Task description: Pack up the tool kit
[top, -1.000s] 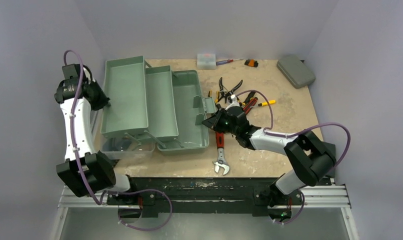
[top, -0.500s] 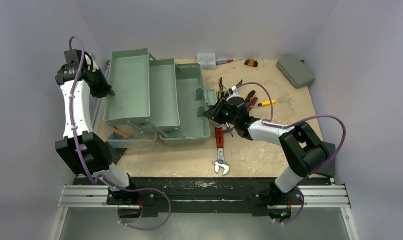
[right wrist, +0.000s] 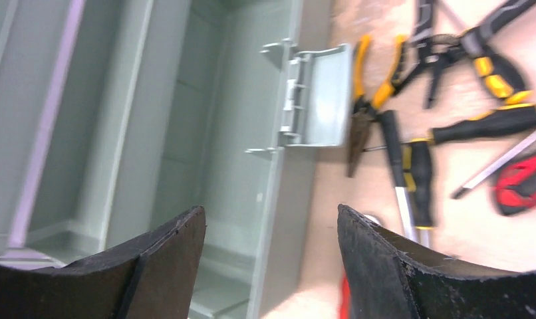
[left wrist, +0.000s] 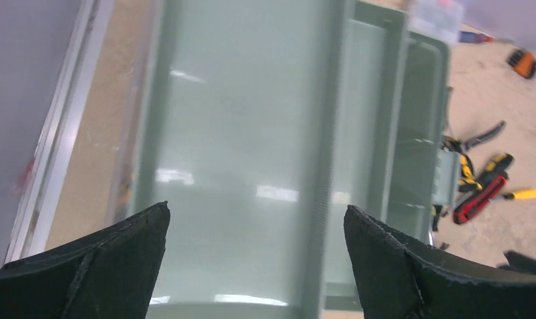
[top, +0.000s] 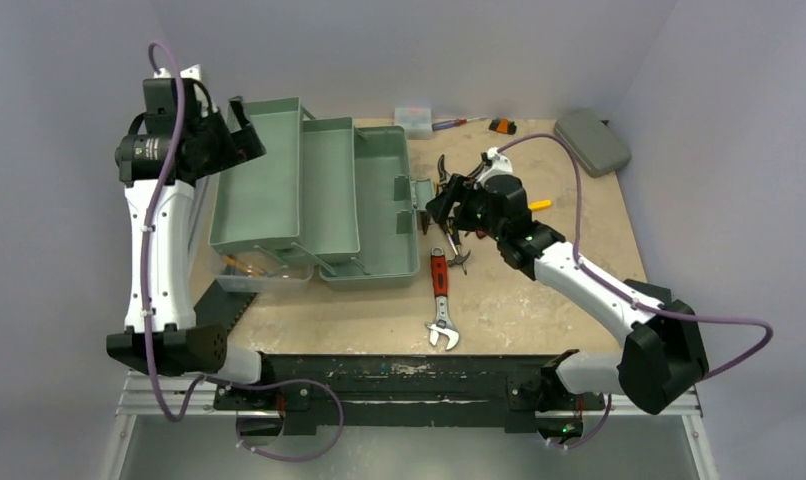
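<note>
Both gape empty, we see: left gripper [left wrist: 255,209] and right gripper [right wrist: 270,209], over the smooth grey-green plastic toolbox [top: 384,215].

We are looking at a toolbox [top: 309,200] of smooth grey-green plastic, its trays shining with soft glare. Under the toolbox, the table [top: 539,310] is showing matt, rough, scuffed wood board. Just right of the toolbox, a wrench [top: 440,300] is gleaming with bare metal at its jaw, beyond a red-coated handle. Well to the right of the toolbox, a grey case [top: 591,141] is looking matt.
</note>
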Motion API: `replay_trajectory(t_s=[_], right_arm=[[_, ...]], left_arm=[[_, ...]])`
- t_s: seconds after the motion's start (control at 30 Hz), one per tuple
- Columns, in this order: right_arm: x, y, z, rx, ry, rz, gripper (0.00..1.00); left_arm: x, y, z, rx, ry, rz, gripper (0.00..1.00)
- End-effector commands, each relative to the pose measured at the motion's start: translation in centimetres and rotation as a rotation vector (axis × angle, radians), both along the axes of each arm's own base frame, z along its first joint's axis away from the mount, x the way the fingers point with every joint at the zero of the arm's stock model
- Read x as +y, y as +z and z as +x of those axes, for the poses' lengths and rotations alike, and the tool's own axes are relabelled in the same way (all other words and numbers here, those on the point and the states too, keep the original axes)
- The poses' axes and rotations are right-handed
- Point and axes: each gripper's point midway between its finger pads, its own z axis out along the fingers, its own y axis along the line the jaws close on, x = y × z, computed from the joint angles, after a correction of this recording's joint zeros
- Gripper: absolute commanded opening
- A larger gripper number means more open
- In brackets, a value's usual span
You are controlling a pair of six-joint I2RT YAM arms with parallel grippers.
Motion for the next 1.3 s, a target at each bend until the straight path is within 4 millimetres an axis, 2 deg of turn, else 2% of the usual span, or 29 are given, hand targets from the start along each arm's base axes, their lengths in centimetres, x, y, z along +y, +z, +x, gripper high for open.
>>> replay_trajectory(t_s=[0.0, 0.13, 0.23, 0.43, 0.57, 0.67, 0.73, 0.83, 1.0, 1.07, 1.13, 1.27], right_arm=[[-5.1, -1.4, -0.1, 0.010, -0.067, -0.255, 0.71], [-6.9, -3.7, -0.3, 0.052, -0.041, -0.394, 0.71], [-7.3, -6.2, -0.3, 0.118, -0.011, -0.469, 0.70], [-5.8, -9.9, 0.7, 0.213, 0.066, -0.501, 0.62], [-5.2, -12.2, 1.6, 0.278, 0.102, -0.542, 0.60], [-5.1, -13.7, 2.0, 0.319, 0.107, -0.567, 0.60], [-5.1, -14.8, 2.1, 0.345, 0.109, -0.581, 0.55], [-5.6, -16.2, 2.3, 0.379, 0.091, -0.614, 0.45], [-6.1, -18.0, 1.3, 0.422, 0.096, -0.634, 0.40], [-6.2, -18.7, 0.8, 0.443, 0.099, -0.633, 0.30], [-6.7, -18.5, 0.4, 0.450, 0.082, -0.637, 0.09], [-7.3, -15.6, 0.5, 0.365, 0.024, -0.602, 0.03]], left_arm=[[-4.0, 4.5, -2.6, -0.100, -0.087, 0.126, 1.00], [-8.0, 5.6, -4.4, -0.152, -0.177, 0.137, 1.00], [-11.7, 5.5, -5.7, -0.187, -0.269, 0.116, 0.98], [-20.1, 2.6, -8.3, -0.173, -0.491, 0.086, 0.98], [-23.2, 0.9, -9.8, -0.162, -0.587, 0.065, 0.98], [-23.8, 0.1, -10.7, -0.170, -0.616, 0.036, 0.98], [-23.5, -0.1, -11.1, -0.189, -0.613, 0.021, 0.99], [-21.9, 0.1, -11.3, -0.225, -0.561, 0.036, 1.00], [-19.2, 1.1, -11.7, -0.288, -0.469, 0.056, 1.00], [-18.9, 1.2, -11.8, -0.308, -0.472, 0.054, 1.00], [-19.1, 1.0, -12.0, -0.311, -0.485, 0.046, 1.00], [-20.8, 0.0, -12.4, -0.294, -0.560, 0.004, 1.00]])
